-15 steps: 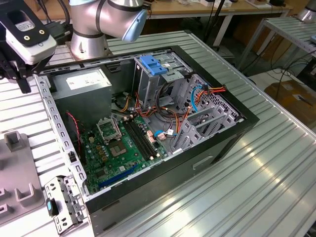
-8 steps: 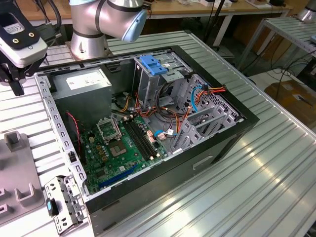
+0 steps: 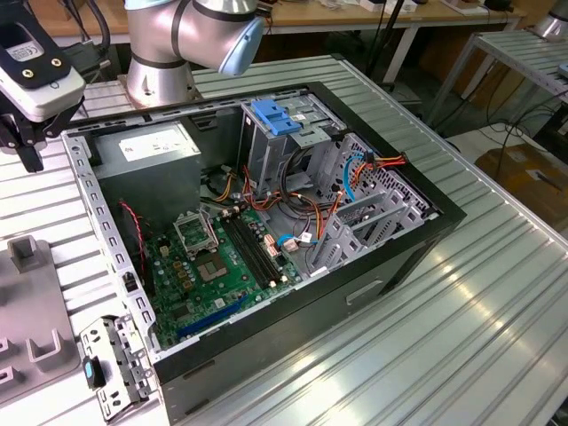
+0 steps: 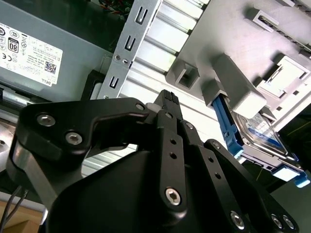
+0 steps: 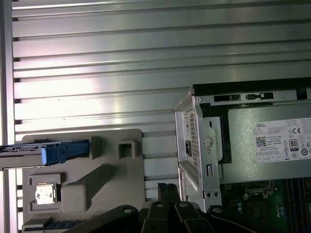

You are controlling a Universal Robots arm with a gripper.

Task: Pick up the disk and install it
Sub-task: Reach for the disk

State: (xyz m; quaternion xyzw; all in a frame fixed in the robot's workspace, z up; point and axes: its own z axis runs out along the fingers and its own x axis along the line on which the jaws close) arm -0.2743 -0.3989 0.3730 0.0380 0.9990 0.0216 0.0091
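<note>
Gripper between disk and case

A ribbed metal table sits before wooden benches, dangling cables and a cardboard box.

Silver disk, blue rails; black end effector; green motherboard.

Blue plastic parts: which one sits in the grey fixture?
The side rail of the disk, slotted into the fixture beside the case; the blue handle tops the cage inside the case.
</note>
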